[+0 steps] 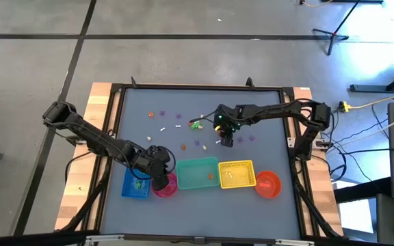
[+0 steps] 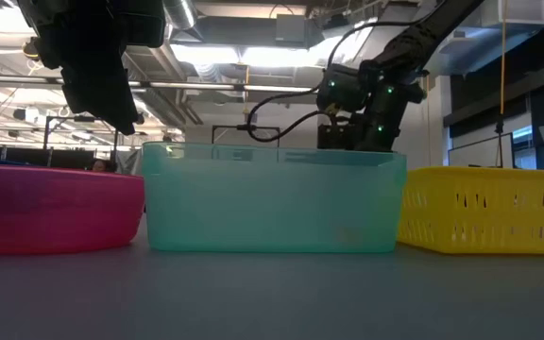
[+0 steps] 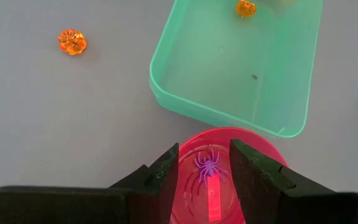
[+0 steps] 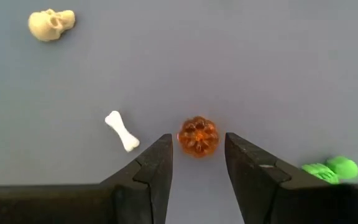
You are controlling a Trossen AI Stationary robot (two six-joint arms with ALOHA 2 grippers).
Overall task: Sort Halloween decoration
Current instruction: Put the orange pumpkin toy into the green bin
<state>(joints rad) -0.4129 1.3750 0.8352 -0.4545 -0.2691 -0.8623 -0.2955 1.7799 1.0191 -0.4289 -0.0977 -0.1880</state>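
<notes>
The Halloween decoration consisted of tiny trinkets. A purple spider (image 3: 209,165) lay inside the pink container (image 3: 253,144). An orange pumpkin (image 3: 245,8) sat in the teal container (image 3: 166,93), and another orange pumpkin (image 3: 72,42) lay on the bare tabletop (image 3: 55,124) beside that container. Farther out on the tabletop were a third orange pumpkin (image 4: 198,136), a white bone (image 4: 122,130) just beside it, a cream skull (image 4: 51,24) well apart, and a green piece (image 4: 332,170) near the edge of the right wrist view.

The left gripper (image 3: 205,168) hung over the pink container with its fingers apart, holding nothing; the spider showed in the gap between them. The right gripper (image 4: 197,152) was over mid-table, fingers likewise apart and empty, the pumpkin lying between the tips and touching neither.

The tabletop was grey-blue with a dark frame. Blue (image 1: 135,186), pink, teal, yellow (image 1: 237,173) and orange (image 1: 268,184) containers stood in a row along its near edge. Beyond lay a concrete floor (image 1: 33,68) with cables and stands; ceiling ducts and lights showed in the low view.
</notes>
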